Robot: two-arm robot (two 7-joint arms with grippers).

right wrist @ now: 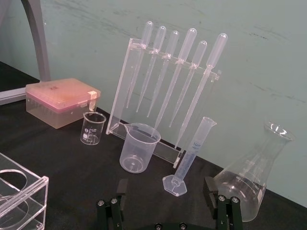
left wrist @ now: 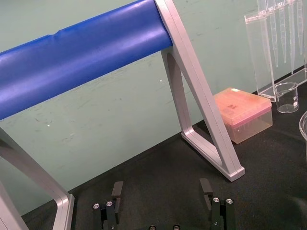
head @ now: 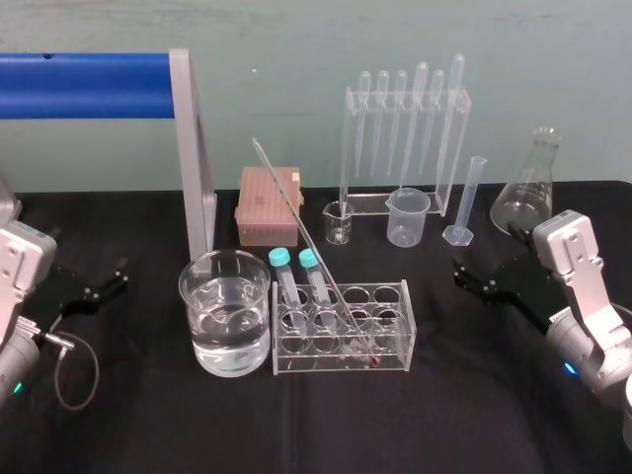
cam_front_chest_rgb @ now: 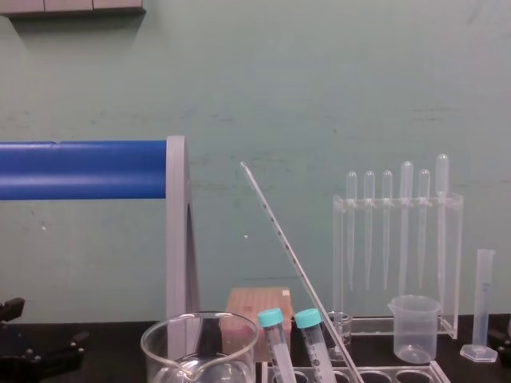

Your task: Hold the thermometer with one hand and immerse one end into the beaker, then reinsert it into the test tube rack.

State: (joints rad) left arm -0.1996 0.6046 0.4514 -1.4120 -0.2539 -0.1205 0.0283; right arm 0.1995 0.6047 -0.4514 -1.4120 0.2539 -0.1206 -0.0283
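Thermometer (head: pixel 314 252) leans tilted in the test tube rack (head: pixel 405 326) beside the beaker (head: pixel 197 316); left hand (head: pixel 109 278) and right hand (head: pixel 469 276) flank them, fingers spread wide, both empty.

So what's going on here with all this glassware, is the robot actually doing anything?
Nothing is being handled right now. The left gripper sits open and empty near the table's left side, and the right gripper sits open and empty near its right. Between them, the thermometer stands tilted in the test tube rack, its top leaning back and to the left. The beaker, partly filled with clear liquid, stands just left of the rack, with nothing dipped in it.
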